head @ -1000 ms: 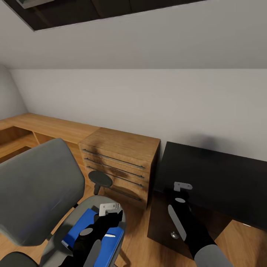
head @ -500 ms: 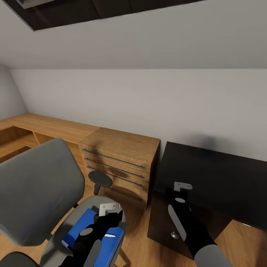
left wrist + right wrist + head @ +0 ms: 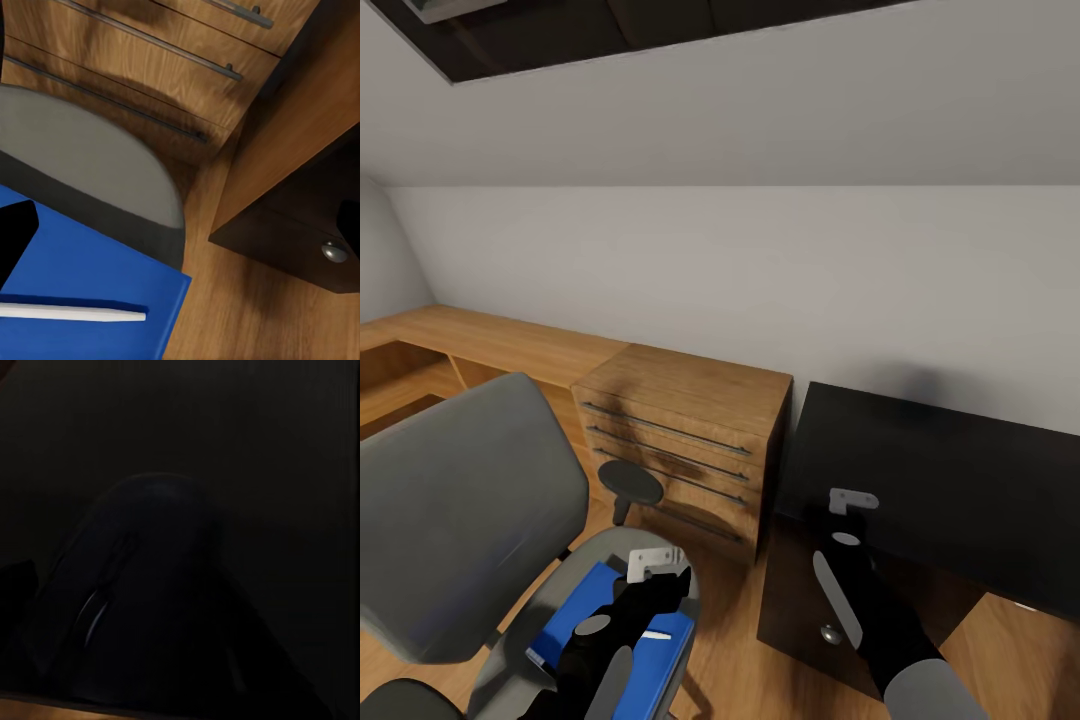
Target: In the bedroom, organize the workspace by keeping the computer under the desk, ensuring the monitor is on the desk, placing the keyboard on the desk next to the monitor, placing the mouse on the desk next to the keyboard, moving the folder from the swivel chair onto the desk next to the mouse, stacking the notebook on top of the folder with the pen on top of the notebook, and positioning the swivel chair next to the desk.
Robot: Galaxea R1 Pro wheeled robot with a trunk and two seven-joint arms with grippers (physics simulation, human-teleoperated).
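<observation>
The grey swivel chair stands at the lower left, with the blue folder flat on its seat. A white pen lies on the folder. My left gripper hovers over the folder's far right corner, open, its black fingertips wide apart with nothing between them. My right gripper is over the front left part of the black desk. No mouse can be seen on the desk top close before it; the fingers merge with the darkness. Notebook, keyboard, monitor and computer are out of view.
A low oak dresser with long bar handles stands between chair and desk. The black drawer unit with a round silver knob sits under the desk's left end. A long oak bench runs along the sloped wall.
</observation>
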